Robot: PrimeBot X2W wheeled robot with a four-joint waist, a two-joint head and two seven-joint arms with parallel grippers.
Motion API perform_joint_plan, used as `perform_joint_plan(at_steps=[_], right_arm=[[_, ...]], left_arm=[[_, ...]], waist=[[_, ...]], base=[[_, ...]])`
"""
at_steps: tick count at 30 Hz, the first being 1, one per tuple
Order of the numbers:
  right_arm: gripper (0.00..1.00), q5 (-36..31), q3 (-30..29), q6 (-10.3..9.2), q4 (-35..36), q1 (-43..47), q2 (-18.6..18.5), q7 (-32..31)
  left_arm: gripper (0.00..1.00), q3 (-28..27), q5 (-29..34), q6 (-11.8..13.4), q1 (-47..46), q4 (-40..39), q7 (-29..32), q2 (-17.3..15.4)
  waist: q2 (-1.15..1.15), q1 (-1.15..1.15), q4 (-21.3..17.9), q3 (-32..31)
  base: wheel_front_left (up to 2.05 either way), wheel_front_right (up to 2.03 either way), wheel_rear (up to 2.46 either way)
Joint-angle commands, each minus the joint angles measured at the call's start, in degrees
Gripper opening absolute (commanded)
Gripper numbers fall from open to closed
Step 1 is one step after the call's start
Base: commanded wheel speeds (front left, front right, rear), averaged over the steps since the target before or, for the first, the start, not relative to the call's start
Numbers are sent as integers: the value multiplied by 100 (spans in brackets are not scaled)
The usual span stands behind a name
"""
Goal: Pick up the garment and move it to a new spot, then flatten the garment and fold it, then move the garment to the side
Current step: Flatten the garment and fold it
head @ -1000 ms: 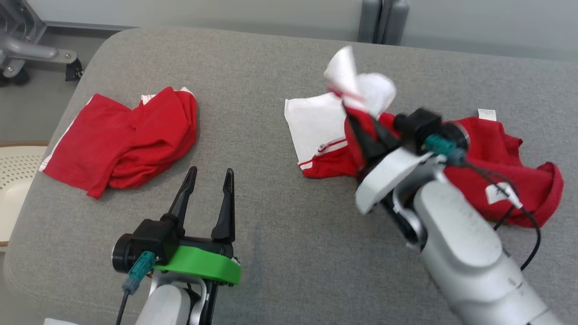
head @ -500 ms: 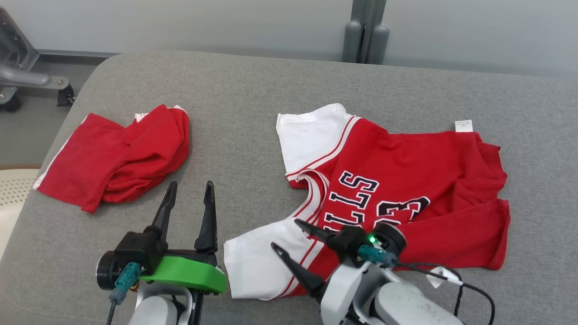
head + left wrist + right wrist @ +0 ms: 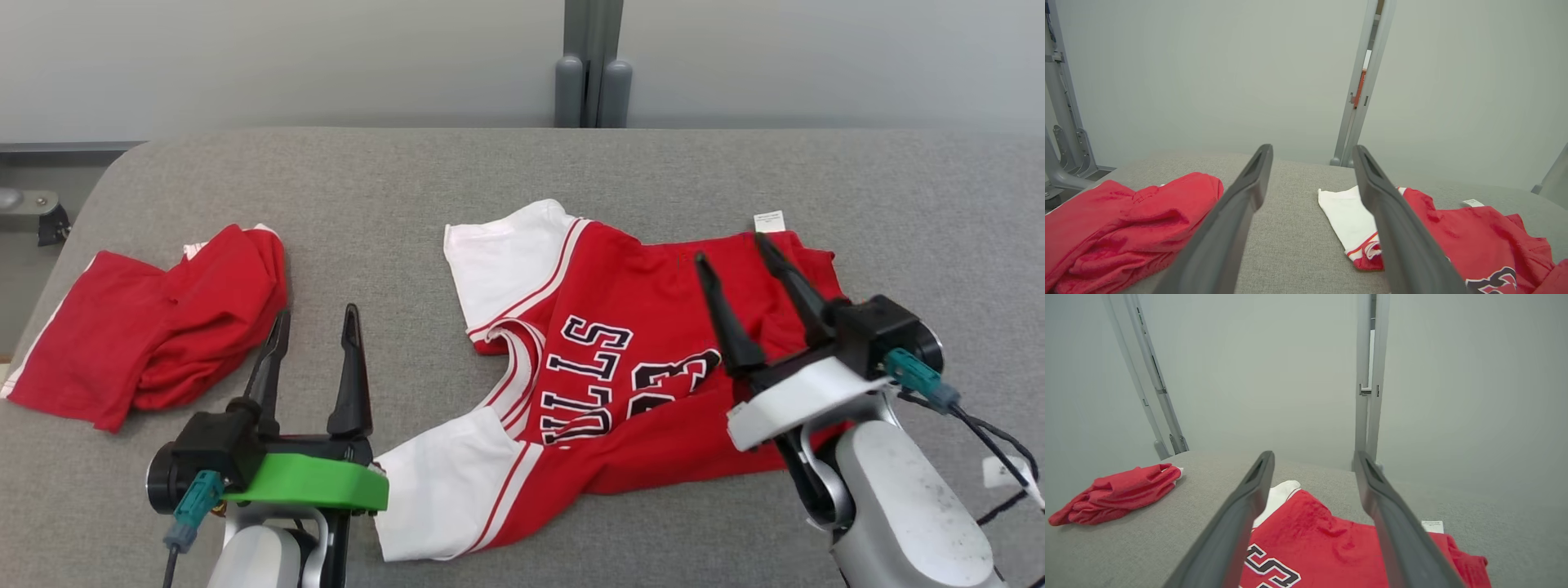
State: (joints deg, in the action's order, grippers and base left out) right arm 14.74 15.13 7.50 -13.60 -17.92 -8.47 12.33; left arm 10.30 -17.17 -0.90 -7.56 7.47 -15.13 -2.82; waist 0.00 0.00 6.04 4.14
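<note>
Nearest the robot, the left tool hangs over the bare grey surface on its green mount, with its two dark fingers spread apart and holding nothing. Just beside that mount, to its right, lies the near sleeve of the jersey, white with red piping. The right tool sits at the lower right on a white mount, its fingers likewise wide apart and gripping nothing. It is poised over the hem half of the jersey, and its wrist view shows the red cloth lying below the fingers rather than pinched between them (whether a fingertip brushes the fabric I cannot tell).

The jersey lies spread out on the middle of the surface, lettered side up, with its collar toward the robot's left and its hem toward the right. Black letters and numerals edged in white run across the chest. The cloth is rumpled, with folds near the hem and along the near edge. Its far sleeve, also white, lies flat farther back, and a small white label pokes out at the far right corner.

Well apart from it, by the left edge of the surface, a red cloth heap with white trim lies bunched up. Beyond the far edge stands a pale wall with a grey post.
</note>
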Motion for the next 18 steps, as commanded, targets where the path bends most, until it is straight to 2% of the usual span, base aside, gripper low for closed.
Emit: perform_joint_plan(at_steps=[1,5,8,18], right_arm=[[100,-64,-241,-2,110,190,84,74],[100,-98,-838,-2,378,598,303,159],[100,-149,-1034,-1,510,816,403,191],[100,-91,-973,-1,696,647,496,56]], left_arm=[[100,-41,-31,31,-28,-74,-3,-14],[100,-67,-20,34,51,-185,-3,-13],[100,-49,9,7,137,-172,-3,-14],[100,38,-28,-23,12,-121,-3,-14]], waist=[[0,0,-92,-6],[0,0,-202,24],[0,0,-282,51],[0,0,-268,262]], base=[[0,0,0],[0,0,0],[0,0,0],[0,0,0]])
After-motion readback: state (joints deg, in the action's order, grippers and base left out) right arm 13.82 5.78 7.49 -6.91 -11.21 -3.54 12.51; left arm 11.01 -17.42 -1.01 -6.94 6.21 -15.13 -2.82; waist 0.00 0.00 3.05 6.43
